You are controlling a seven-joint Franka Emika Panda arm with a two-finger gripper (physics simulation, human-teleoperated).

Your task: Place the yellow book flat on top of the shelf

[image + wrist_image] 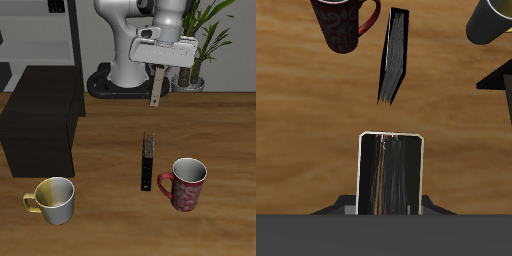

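Note:
My gripper (157, 70) is raised above the middle back of the table and is shut on the yellow book (155, 90), a thin tan book that hangs edge-down from the fingers, clear of the table. In the wrist view the book (391, 172) shows end-on just beyond the gripper (391, 207). The shelf (40, 125), a low matte-black cabinet with a flat bare top, stands at the table's side, well apart from the gripper. A corner of it shows in the wrist view (498, 78).
A darker black-and-brown thin book (147, 162) stands on edge on the table below the gripper, also seen in the wrist view (395, 55). A red mug (185, 183) stands beside it. A yellow-and-white mug (55, 198) stands in front of the shelf. A potted plant (205, 40) stands behind.

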